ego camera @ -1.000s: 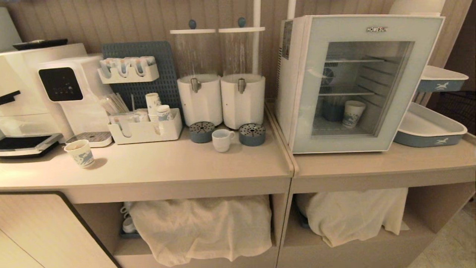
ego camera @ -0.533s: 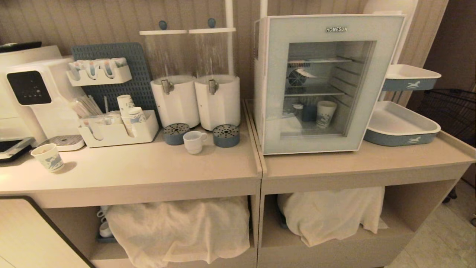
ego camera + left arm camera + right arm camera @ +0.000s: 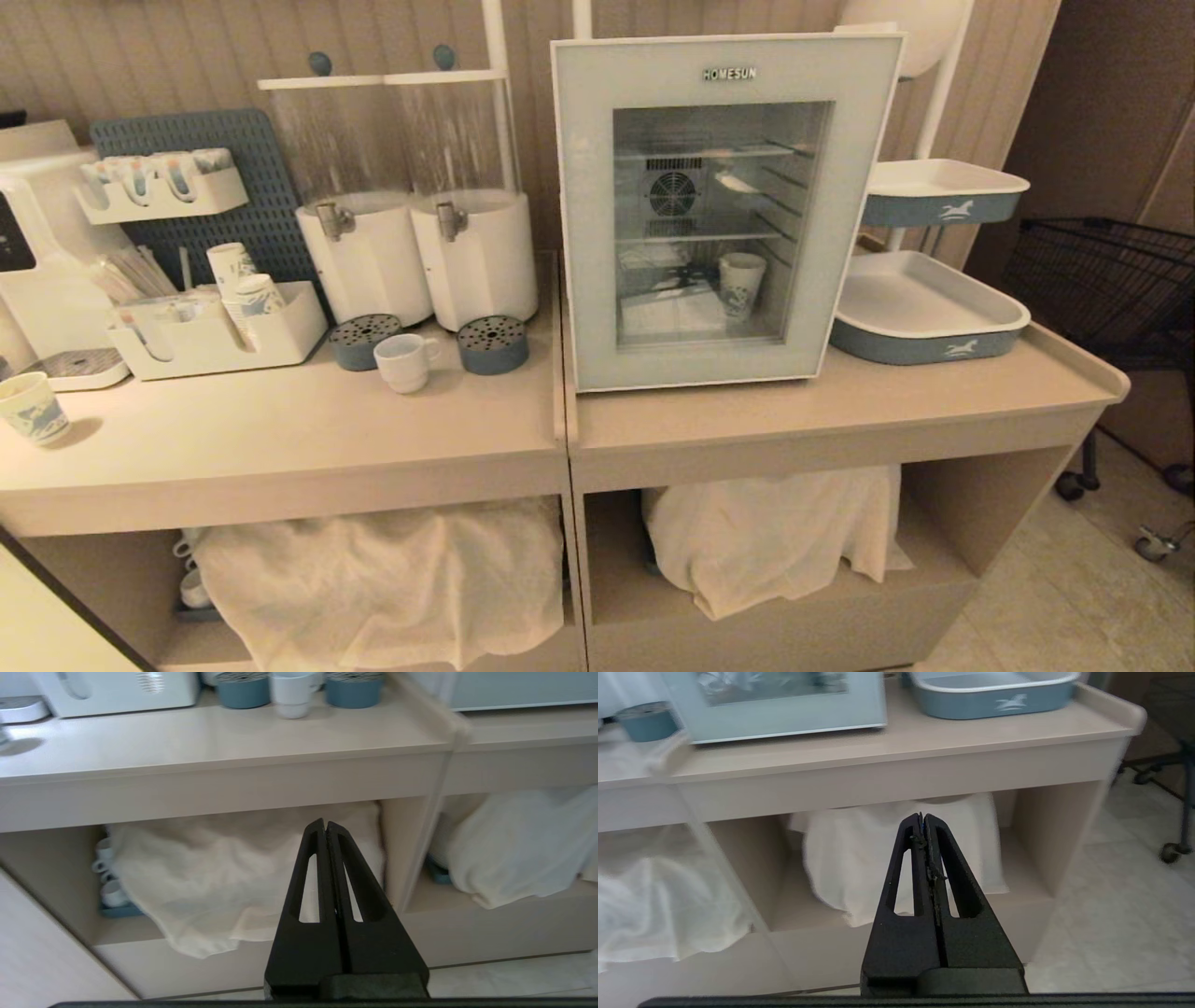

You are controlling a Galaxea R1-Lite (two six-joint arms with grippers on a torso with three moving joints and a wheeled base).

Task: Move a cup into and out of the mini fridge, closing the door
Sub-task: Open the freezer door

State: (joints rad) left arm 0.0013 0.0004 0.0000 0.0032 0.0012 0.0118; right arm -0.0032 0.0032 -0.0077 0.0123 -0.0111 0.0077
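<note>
Nothing is begun: the door [image 3: 724, 215] of the mini fridge [image 3: 597, 369] is closed, the cup [image 3: 403, 362] sits on the worktop [image 3: 280, 439], and both grippers' jaws are together, empty.

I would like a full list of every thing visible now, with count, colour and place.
mini fridge: one, white, right counter
door: one, pale blue-grey, shut, front of fridge
cup: one, white, left counter between the drip trays
drip trays: two, blue-grey, under the dispensers
drink dispensers: two, white, left of fridge
paper cups: blue print; one inside fridge, one at counter's left end, some in organiser
trays: two, white and blue, right of fridge
cloths: two, white, lower shelves
left gripper: black, shut, below counter level
right gripper: black, shut, below counter level
</note>
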